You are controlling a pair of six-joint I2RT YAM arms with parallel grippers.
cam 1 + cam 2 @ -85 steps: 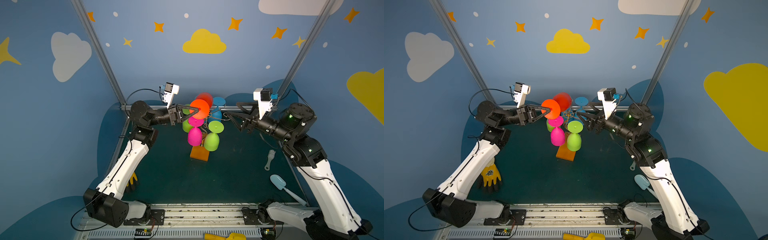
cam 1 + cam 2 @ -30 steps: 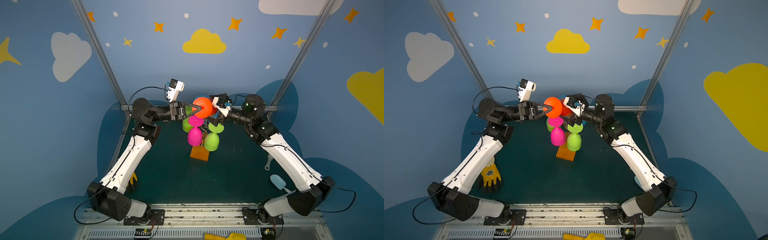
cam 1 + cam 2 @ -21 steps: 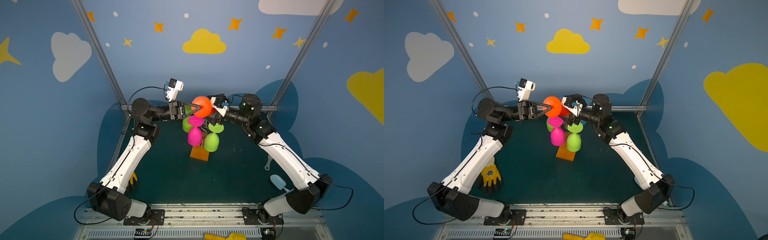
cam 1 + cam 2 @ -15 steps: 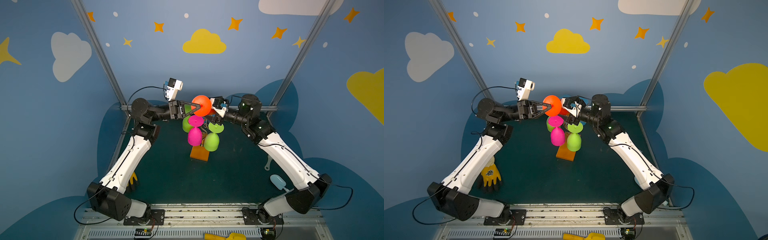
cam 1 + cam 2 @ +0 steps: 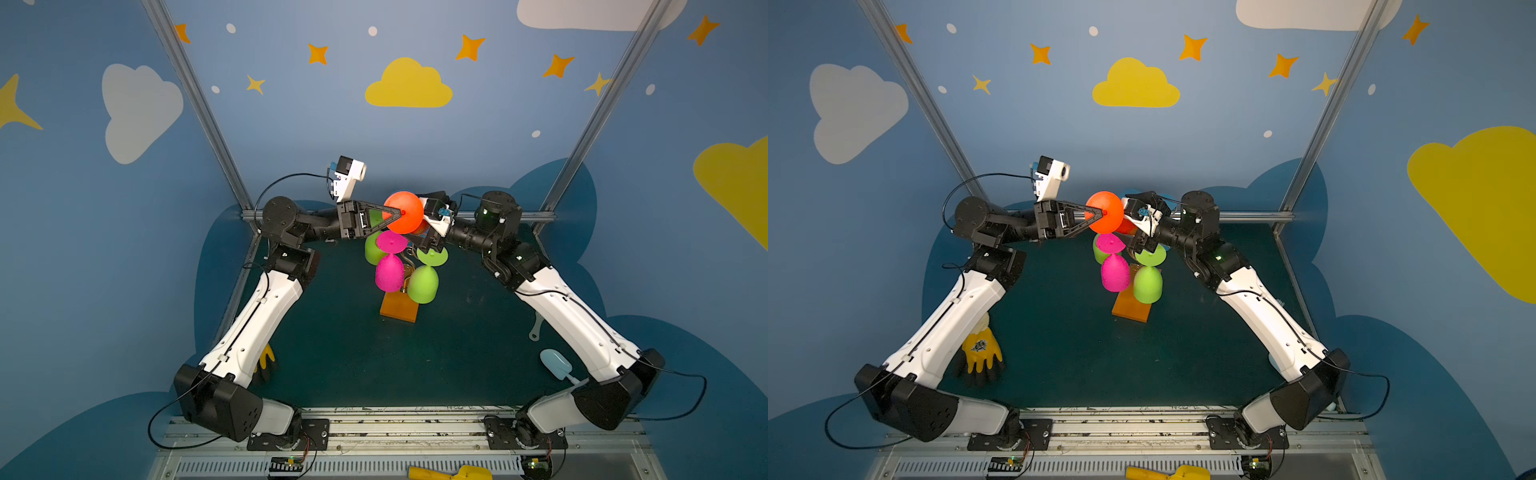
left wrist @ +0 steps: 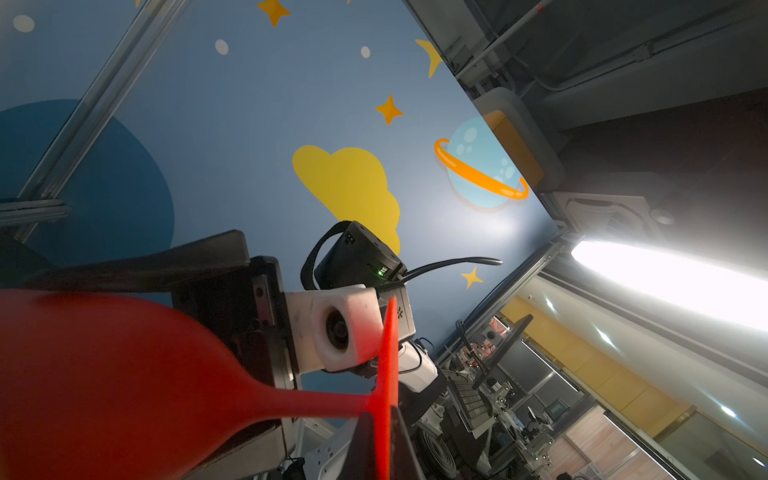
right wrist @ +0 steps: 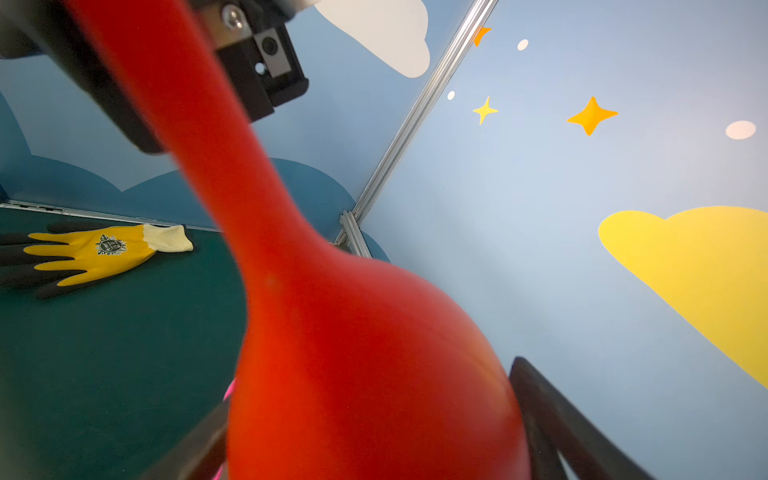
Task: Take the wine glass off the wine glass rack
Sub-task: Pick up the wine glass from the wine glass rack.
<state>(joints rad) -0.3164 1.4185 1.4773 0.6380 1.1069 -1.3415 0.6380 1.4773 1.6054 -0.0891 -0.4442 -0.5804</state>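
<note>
The orange wine glass (image 5: 406, 210) (image 5: 1105, 211) is held level above the wine glass rack (image 5: 398, 309) (image 5: 1128, 309), clear of its gold wire arms. My left gripper (image 5: 400, 212) (image 5: 1102, 212) is shut on the rim of the glass's foot; the left wrist view shows the stem (image 6: 316, 405) and the foot edge between the fingers (image 6: 361, 449). From the opposite side my right gripper (image 5: 422, 220) (image 5: 1129, 222) stands wide around the bowl (image 7: 365, 374), with both fingers (image 7: 540, 399) against it.
A pink glass (image 5: 388, 272) and two green glasses (image 5: 423, 284) hang upside down on the rack. A yellow glove (image 5: 980, 347) (image 7: 95, 253) lies front left. A light blue spatula (image 5: 557, 365) and a grey tool (image 5: 536, 328) lie on the right.
The right arm swung in from the right and its jaws came around the orange bowl. The left gripper kept the glass's foot and raised it slightly.
</note>
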